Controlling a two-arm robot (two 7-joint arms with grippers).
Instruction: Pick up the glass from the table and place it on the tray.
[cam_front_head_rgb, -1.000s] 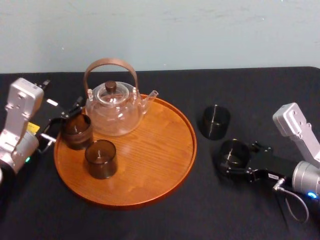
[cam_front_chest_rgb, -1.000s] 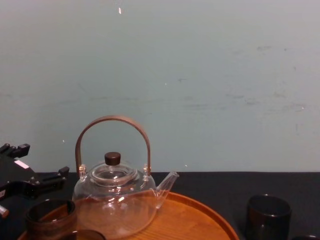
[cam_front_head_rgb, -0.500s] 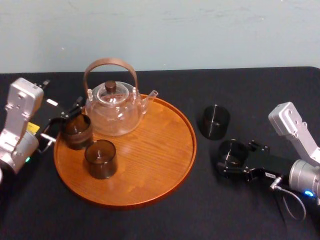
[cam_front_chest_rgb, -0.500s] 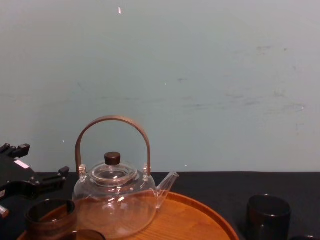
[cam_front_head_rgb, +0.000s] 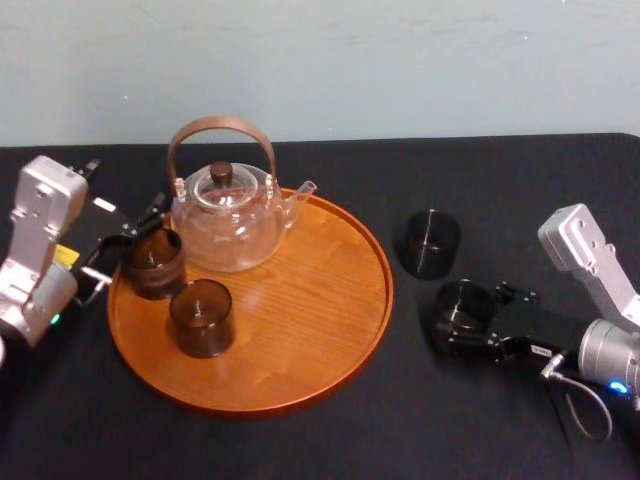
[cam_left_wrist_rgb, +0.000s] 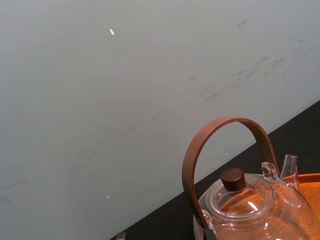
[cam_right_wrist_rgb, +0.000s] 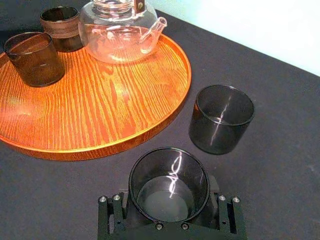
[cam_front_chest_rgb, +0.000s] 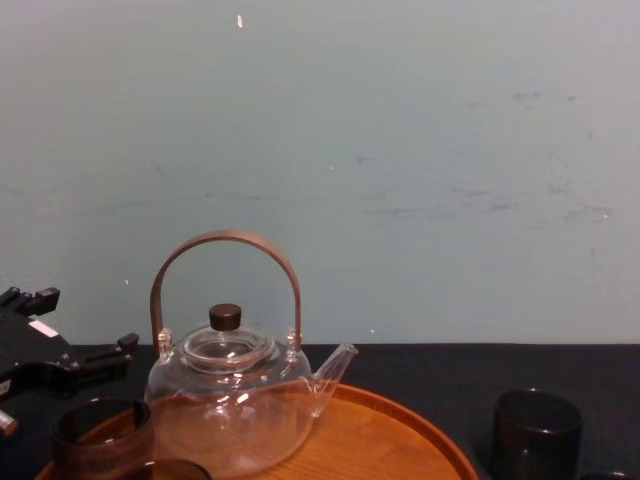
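Now four tumblers (cam_front_head_rgb: 201, 317): two on tray (cam_front_head_rgb: 330, 330), one loose, the glass (cam_front_head_rgb: 464, 300) seemingly clasped by right gripper (cam_front_head_rgb: 468, 314); left gripper's (cam_front_head_rgb: 118, 252) grasp unclear.

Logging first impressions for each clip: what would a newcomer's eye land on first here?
The round orange tray at centre, carrying a clear teapot with an arched brown handle. Next, the right gripper beside it, jaws around the glass on the black table; left gripper at the tray's left rim.

teapot (cam_front_head_rgb: 225, 225), two cups (cam_front_head_rgb: 153, 262) (cam_front_head_rgb: 201, 317) on tray (cam_front_head_rgb: 330, 330) | right of tray: glass (cam_front_head_rgb: 465, 303) in right gripper (cam_front_head_rgb: 462, 320), second glass (cam_front_head_rgb: 431, 243) behind
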